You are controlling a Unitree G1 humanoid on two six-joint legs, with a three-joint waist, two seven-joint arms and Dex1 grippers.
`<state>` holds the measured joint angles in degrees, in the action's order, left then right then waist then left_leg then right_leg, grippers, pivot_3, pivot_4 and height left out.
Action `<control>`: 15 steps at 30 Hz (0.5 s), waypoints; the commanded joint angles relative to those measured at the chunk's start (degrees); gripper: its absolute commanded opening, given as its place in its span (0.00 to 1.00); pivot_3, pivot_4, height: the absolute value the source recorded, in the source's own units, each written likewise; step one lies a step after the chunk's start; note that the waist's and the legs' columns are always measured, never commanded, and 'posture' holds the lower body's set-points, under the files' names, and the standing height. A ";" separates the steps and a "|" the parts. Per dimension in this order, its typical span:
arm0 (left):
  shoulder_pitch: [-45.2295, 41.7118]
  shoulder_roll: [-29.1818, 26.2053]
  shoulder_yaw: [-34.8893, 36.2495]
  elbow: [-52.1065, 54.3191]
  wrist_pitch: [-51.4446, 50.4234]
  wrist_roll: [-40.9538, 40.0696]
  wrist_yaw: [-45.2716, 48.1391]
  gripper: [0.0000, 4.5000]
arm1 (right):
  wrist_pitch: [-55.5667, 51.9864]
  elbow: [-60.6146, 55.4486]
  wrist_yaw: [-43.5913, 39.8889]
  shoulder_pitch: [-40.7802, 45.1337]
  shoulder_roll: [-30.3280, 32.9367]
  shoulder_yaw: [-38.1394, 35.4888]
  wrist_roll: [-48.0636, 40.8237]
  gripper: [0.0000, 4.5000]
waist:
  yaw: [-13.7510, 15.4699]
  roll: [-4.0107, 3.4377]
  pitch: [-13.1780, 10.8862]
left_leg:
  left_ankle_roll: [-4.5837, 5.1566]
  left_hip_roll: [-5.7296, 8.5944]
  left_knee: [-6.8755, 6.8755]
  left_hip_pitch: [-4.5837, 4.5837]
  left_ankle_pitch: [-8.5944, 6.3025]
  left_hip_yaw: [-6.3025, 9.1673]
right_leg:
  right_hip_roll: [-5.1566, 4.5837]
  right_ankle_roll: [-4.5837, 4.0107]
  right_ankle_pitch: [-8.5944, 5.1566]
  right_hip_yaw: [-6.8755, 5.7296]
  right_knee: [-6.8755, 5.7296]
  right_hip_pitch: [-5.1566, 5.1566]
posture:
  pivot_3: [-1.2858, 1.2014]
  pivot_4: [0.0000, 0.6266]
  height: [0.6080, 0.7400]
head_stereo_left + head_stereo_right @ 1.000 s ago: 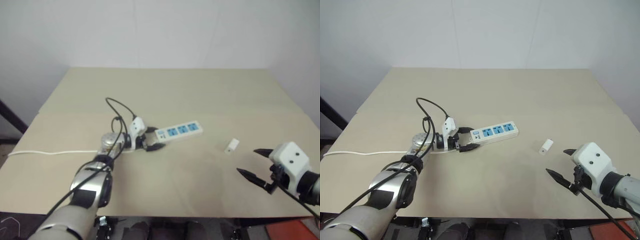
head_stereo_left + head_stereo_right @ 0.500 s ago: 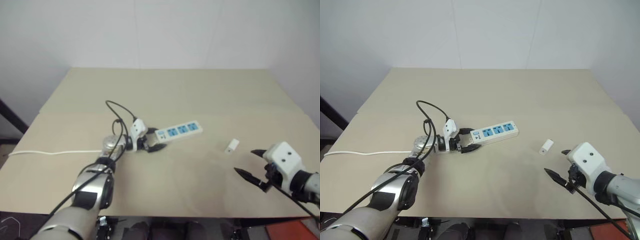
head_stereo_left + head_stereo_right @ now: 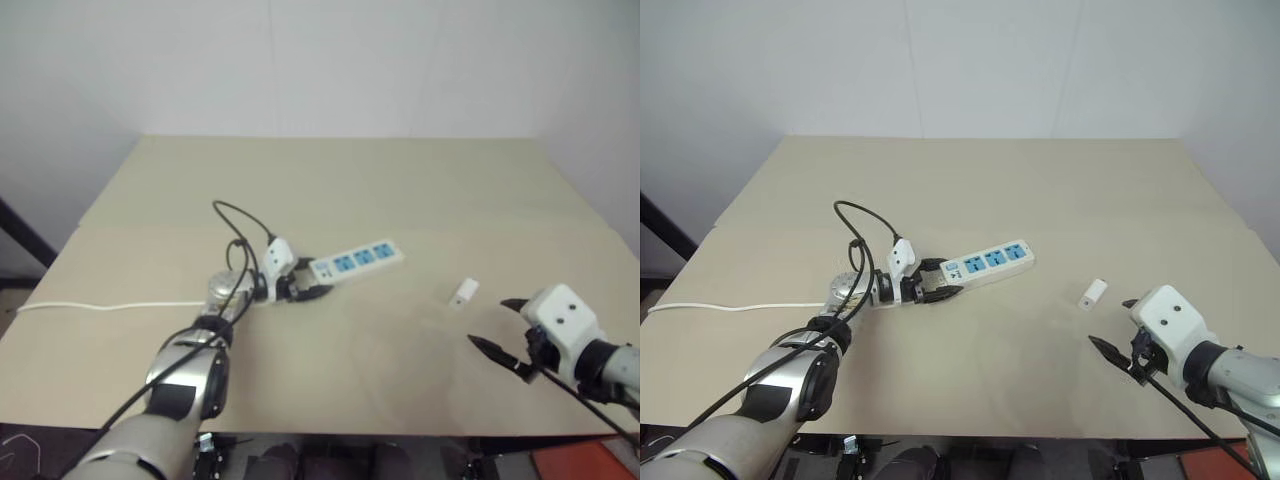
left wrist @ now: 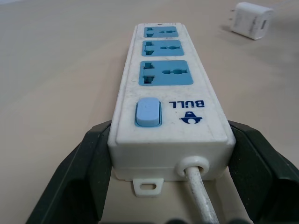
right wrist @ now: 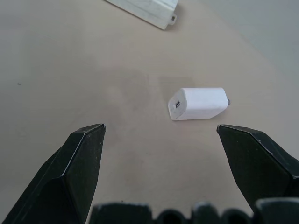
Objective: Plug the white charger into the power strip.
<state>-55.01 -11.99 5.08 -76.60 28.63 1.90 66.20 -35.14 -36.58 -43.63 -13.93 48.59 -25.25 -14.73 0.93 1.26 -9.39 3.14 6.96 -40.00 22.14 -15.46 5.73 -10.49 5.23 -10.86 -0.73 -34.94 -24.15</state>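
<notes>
Power strip (image 3: pixel 987 263): our left hand (image 3: pixel 937 282) clamps its switch end. White charger (image 3: pixel 1092 293): loose right of the surface's (image 3: pixel 1040 190) middle. Our right hand (image 3: pixel 1115 330) gapes wide, empty.

Tan table (image 3: pixel 420 180), flat, faint seam across its width; plain white wall (image 3: pixel 320 60) behind; dark diagonal bar (image 3: pixel 22 235) past table's left edge

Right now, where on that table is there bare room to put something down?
The far half of the table, beyond the power strip, is bare, and so is the near middle between the two arms. It is crowded where the left pincer clamps the strip's switch end, and around the white charger by the open right pincer.
</notes>
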 commanded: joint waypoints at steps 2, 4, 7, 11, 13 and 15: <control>0.96 -0.44 1.13 1.27 0.31 -1.96 5.59 0.72 | 1.38 -1.33 0.85 -0.31 -0.38 -0.05 0.51 1.00 | -0.05 0.00 0.00 | 0.00 0.00 0.00 0.01 0.00 0.00 | 0.00 0.00 0.00 0.00 0.00 -0.01 | 0.52 0.24 1.00; 1.66 -1.20 2.07 2.22 0.43 -3.70 9.94 0.72 | 1.43 -1.53 1.17 -0.49 -0.62 0.41 0.67 1.00 | -0.21 0.00 0.00 | 0.00 -0.01 0.00 0.01 0.00 0.00 | 0.01 0.00 0.00 0.00 0.00 -0.02 | 0.52 0.24 1.00; 2.84 -2.63 2.55 4.10 0.89 -5.61 15.87 0.72 | 1.23 -1.58 1.55 -0.02 -0.94 1.29 0.70 1.00 | -0.60 0.00 0.00 | 0.00 -0.01 0.00 0.01 0.00 0.00 | 0.01 0.00 0.00 0.01 -0.02 -0.06 | 0.52 0.24 1.00; 5.45 -4.01 2.52 7.30 1.75 -7.65 20.98 0.72 | 1.98 -0.49 1.95 0.90 -1.12 3.46 1.23 1.00 | -0.77 0.00 0.00 | 0.00 -0.02 0.01 0.01 0.00 -0.01 | 0.02 -0.01 0.00 0.02 -0.04 -0.06 | 0.52 0.24 1.00; 7.10 -4.82 1.14 8.89 2.71 -7.28 22.91 0.72 | 2.32 0.26 2.07 1.84 -1.03 4.70 1.56 1.00 | -0.76 0.00 0.00 | 0.00 -0.03 0.00 0.02 0.00 0.00 | 0.02 -0.01 0.00 0.02 -0.04 -0.07 | 0.52 0.24 1.00; 8.52 -5.23 0.06 10.16 4.09 -6.84 23.27 0.72 | 2.77 1.15 2.02 3.14 -0.81 6.03 1.85 1.00 | -0.74 -0.01 0.00 | 0.00 -0.03 0.00 0.01 0.00 -0.01 | 0.02 -0.01 0.01 0.03 -0.03 -0.07 | 0.52 0.24 1.00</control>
<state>-47.15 -16.68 5.90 -68.23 30.92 -4.61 88.49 -34.15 -35.25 -42.14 -11.90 47.51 -19.32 -13.41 0.19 1.26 -9.39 3.14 6.94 -40.00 22.15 -15.46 5.72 -10.48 5.22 -10.85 -0.70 -34.97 -24.20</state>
